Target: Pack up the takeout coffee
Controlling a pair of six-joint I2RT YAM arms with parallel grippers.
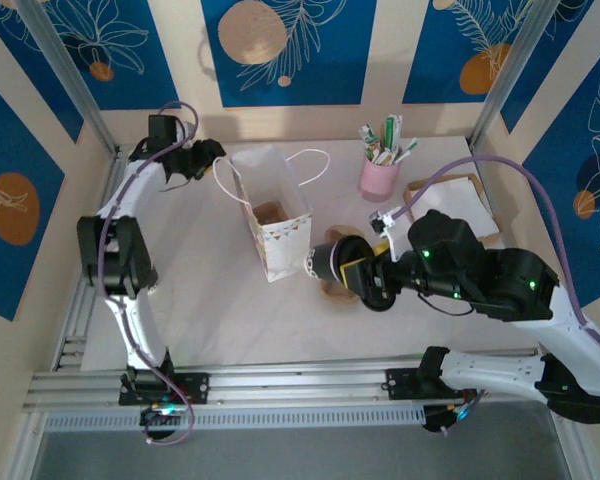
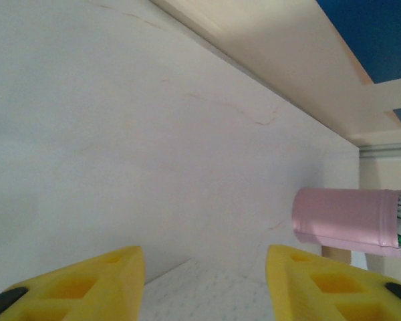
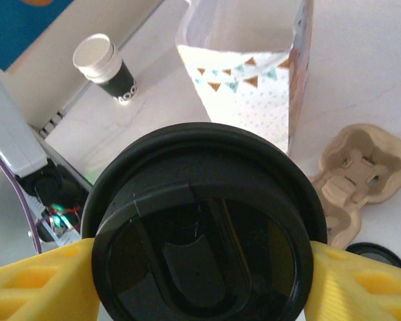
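The takeout coffee has its round black lid facing my right wrist camera. My right gripper is shut on it, a yellow finger pressing each side. From above, the coffee hangs in the right gripper just right of the white paper bag and over a cardboard cup carrier. The bag stands open-topped ahead of the cup. My left gripper is at the back left. Its fingers stand apart with nothing between them.
A lidless cream cup with a dark base stands far left of the bag. The carrier and a loose black lid lie to the right. A pink cup of sachets and a brown tray sit at the back right.
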